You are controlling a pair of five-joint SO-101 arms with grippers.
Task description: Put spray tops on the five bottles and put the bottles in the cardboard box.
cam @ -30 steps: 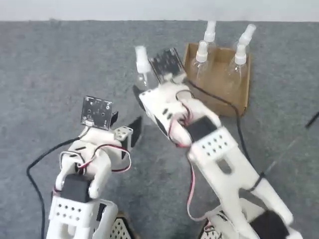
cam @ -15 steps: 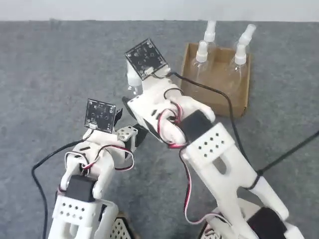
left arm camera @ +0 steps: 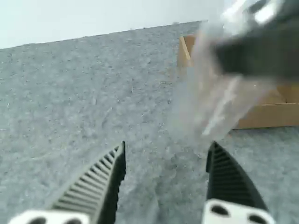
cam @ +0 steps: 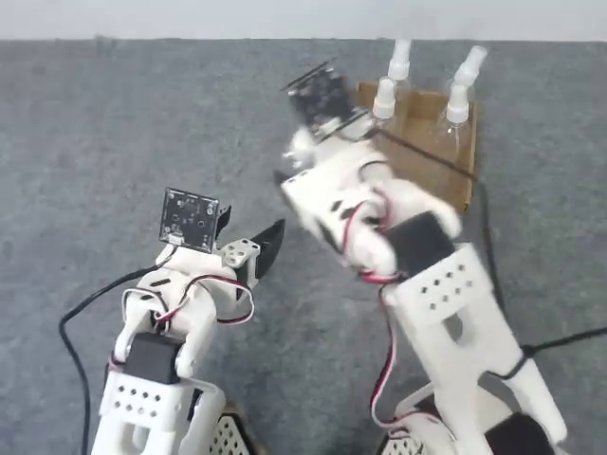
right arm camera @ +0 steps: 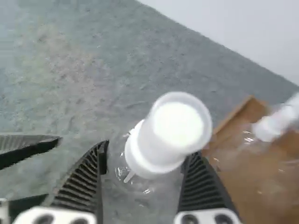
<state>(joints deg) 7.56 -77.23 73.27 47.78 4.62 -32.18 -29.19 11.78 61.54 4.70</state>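
A clear bottle with a white spray top (right arm camera: pixel 170 133) stands upright between the fingers of my right gripper (right arm camera: pixel 148 150), which is shut on it. In the high view the right arm (cam: pixel 360 199) holds it just left of the cardboard box (cam: pixel 424 161). Several capped bottles (cam: pixel 457 104) stand inside the box. The left wrist view shows the held bottle (left arm camera: pixel 215 98) blurred, above the carpet and beyond my open left gripper (left arm camera: pixel 168 147). That gripper (cam: pixel 256 242) sits lower left of the right arm with nothing in it.
Grey carpet (cam: pixel 114 133) covers the table, with free room to the left and front of the box. The box's near wall (left arm camera: pixel 273 114) lies right of the held bottle. A black cable (cam: pixel 71 322) trails from the left arm.
The right arm, with the bottle, swung left toward the left arm and then back right, ending closer to the box. The left arm has hardly moved.
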